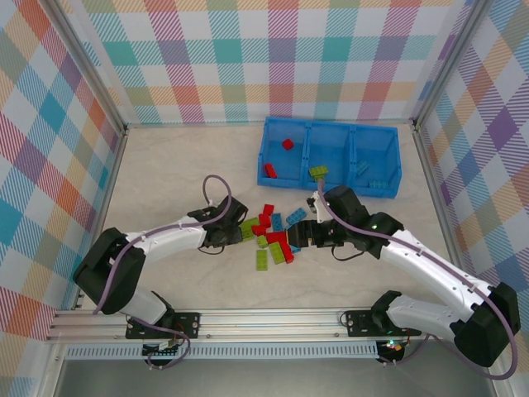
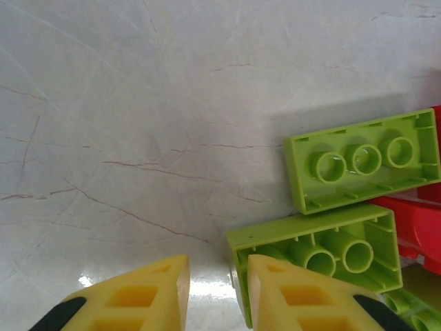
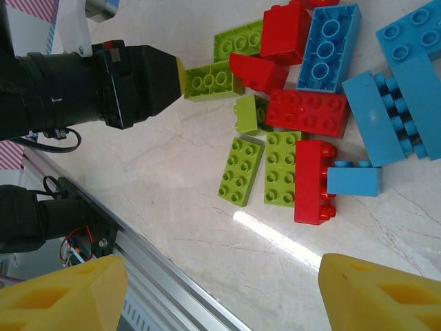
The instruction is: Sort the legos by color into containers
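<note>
Left gripper (image 1: pixel 239 232): the top view puts it low over the tabletop (image 1: pixel 165 165), at the 9 o'clock edge of the loose pile of legos (image 1: pixel 270 236).
Left fingers (image 2: pixel 131 300): your left wrist view brings them up close. The two yellow fingers stand near each other with a thin strip of tabletop between. The 3 o'clock finger overlaps the corner of an upturned lime brick (image 2: pixel 324 252). You cannot tell whether they pinch it.
Second lime brick (image 2: pixel 362 162): it lies hollow side up at 12 o'clock of the first. A red brick (image 2: pixel 413 227) pokes in between them from 3 o'clock.
Right gripper (image 3: pixel 220 276): its fingers stand wide apart with nothing held and bare tabletop between them. From above you find it at the pile's 3 o'clock edge.
Right wrist view adds: the pile brick by brick. Two studs-up lime bricks (image 3: pixel 241 170) lie side by side, a red block (image 3: pixel 306 114) sits at their 1 o'clock, and light blue bricks (image 3: pixel 331 48) lie toward 1 o'clock beyond it. At 10 o'clock you see the left gripper's yellow tip against the upturned lime brick.
Containers (image 1: pixel 335 145): the top view shows the blue tray at 1 o'clock of the pile. Its 9 o'clock compartment holds two red pieces (image 1: pixel 287 144), the middle one a lime piece (image 1: pixel 318 172) at the near wall, and the 3 o'clock one light blue pieces (image 1: pixel 362 168).
</note>
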### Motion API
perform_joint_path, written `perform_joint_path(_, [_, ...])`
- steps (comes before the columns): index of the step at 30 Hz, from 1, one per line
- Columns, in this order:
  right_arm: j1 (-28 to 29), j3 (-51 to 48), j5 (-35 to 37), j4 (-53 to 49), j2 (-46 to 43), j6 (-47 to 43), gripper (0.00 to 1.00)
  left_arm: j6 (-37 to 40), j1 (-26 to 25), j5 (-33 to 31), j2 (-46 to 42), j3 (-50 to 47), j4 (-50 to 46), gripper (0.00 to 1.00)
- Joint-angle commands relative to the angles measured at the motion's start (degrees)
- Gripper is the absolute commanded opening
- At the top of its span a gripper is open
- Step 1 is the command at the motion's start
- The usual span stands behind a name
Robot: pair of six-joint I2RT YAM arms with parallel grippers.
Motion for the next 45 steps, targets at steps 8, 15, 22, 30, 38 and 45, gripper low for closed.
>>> perform_joint_path(8, [0.3,1.9,0.1,0.2,2.2,0.8,0.74,-1.0,1.1,0.6,1.9,-3.2,3.3,0.14])
perform_joint_path(15, [0.3,2.8,0.6,0.7,0.9,1.4,0.74,0.7,1.1,2.3,-2.8,-2.8,2.0,0.0])
perform_joint_path(22, [0.3,2.9,11.3,0.3,-5.9,2.2,0.75,5.4,-5.2,1.4,-12.7,7.3,2.5,0.0])
perform_joint_path(30, [0.2,-2.2,34.0,2.8,-19.5,5.8,0.72,17.1,-8.0,-0.7,9.6,28.5,18.0,0.0])
perform_joint_path(38, [0.2,-5.1,40.8,1.8,-25.5,5.3,0.72,29.5,-8.7,-2.3,36.7,59.5,16.3,0.0])
perform_joint_path(45, [0.2,-4.8,38.4,-2.9,-25.3,6.8,0.72,30.3,-9.8,-2.3,48.0,73.9,13.8,0.09])
